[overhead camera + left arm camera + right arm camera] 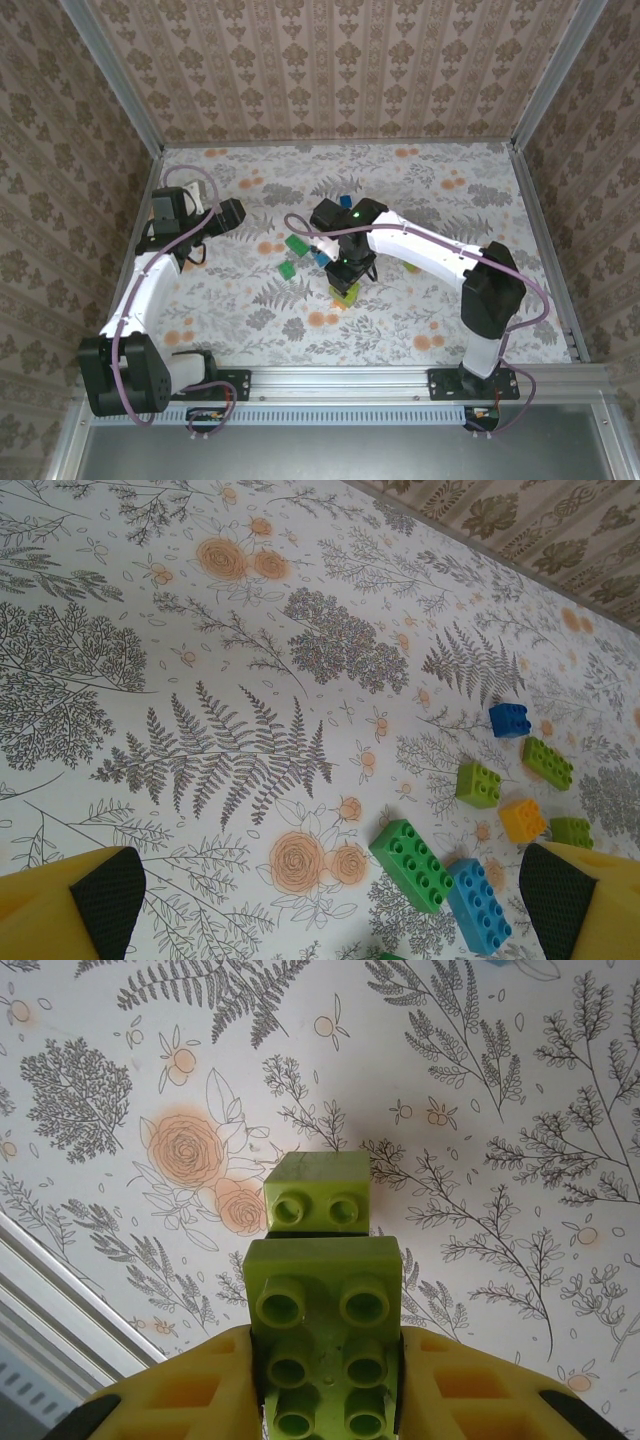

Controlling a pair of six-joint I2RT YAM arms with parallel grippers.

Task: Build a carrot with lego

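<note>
My right gripper is shut on a long lime-green lego brick, one yellow finger on each long side. Just ahead of it, and lower, a second lime-green brick shows two studs; whether the two are joined I cannot tell. From above, the right gripper stands over this lime-green carrot build at mid table. My left gripper is open over bare cloth, with a dark green brick and a blue brick lying near its right finger. From above, the left gripper is at the left.
Loose lego lies right of the left gripper: three lime-green bricks, an orange one, a small blue one. From above, green bricks lie between the arms. Metal frame rails and patterned walls enclose the floral table.
</note>
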